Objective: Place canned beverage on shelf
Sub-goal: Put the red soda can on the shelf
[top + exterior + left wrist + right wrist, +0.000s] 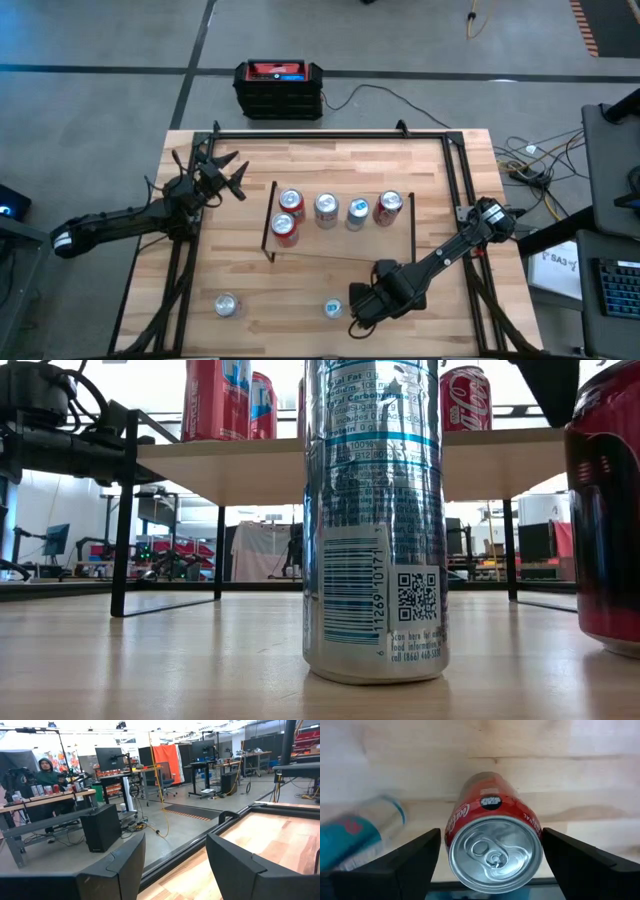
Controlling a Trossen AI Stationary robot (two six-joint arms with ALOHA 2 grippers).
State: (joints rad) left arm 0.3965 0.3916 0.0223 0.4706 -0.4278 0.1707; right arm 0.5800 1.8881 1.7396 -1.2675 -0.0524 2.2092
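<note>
The right arm reaches low across the table's near side, its right gripper (492, 870) pointing down over a red can (492, 845) that stands upright between the spread fingers (410, 862), with a gap on each side, so nothing is gripped. A silver-and-blue can (362, 832) stands just beside it. The shelf (340, 245), carrying five cans, lies just beyond the gripper. The left gripper (222, 172) waits half open, well apart, holding nothing.

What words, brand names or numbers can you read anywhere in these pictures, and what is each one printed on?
"Coca-Cola" script, partly seen: red can on the shelf, low view.
"STAR WARS" roundel, barely legible: red can between the right gripper fingers.
"1269 1017" by the barcode: silver can.
Its remaining small print: too small to read reliably.
</note>
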